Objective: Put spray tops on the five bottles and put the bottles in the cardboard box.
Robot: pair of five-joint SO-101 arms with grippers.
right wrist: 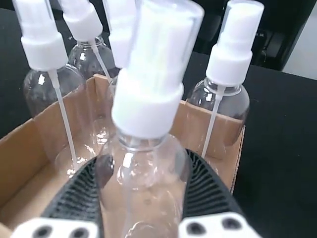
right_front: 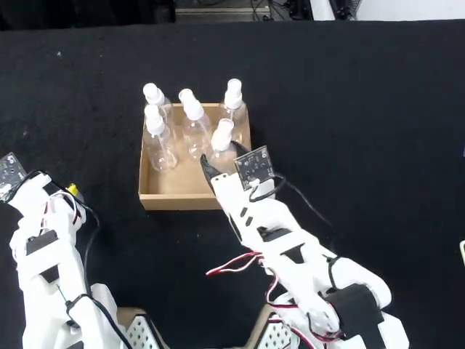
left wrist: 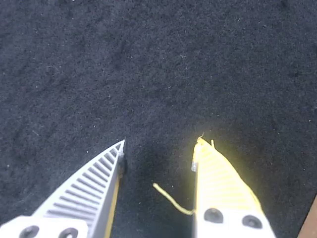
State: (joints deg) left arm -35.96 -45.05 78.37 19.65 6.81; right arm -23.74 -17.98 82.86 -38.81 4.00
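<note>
**Well inside the box, a bottle sat in the right arm's grip**

From where I stood, the cardboard box (right_front: 178,198) lay open-topped near the middle of the black bench (right_front: 363,109). The right end effector (right_front: 220,156) was poised over the right side of the box. Its two black fingers (right wrist: 74,198) were closed in against the held bottle (right_front: 221,139), one on each flank. That clear bottle stood upright between them with a white spray top (right wrist: 148,94) on its neck, its lower part down within the cardboard walls.

Four more clear bottles, each wearing the same kind of white top, stood beyond it. The left bottle (right_front: 158,142) was close to the box's left wall. The middle bottle (right_front: 194,122) stood just to its right. The far-right bottle (right_front: 235,107) stood in the far right corner, just behind the held one. The far-left bottle (right_front: 155,98) stood at the far left corner, and I could not tell whether it was inside the rim or just beyond it.

The left arm (right_front: 43,254) was at the near left of the bench, well apart from the box. The left end effector (left wrist: 161,144) hung over bare black bench with its fingers spread apart. It gripped nothing, and only a loose yellow strand (left wrist: 171,198) trailed beside the yellow finger.
</note>
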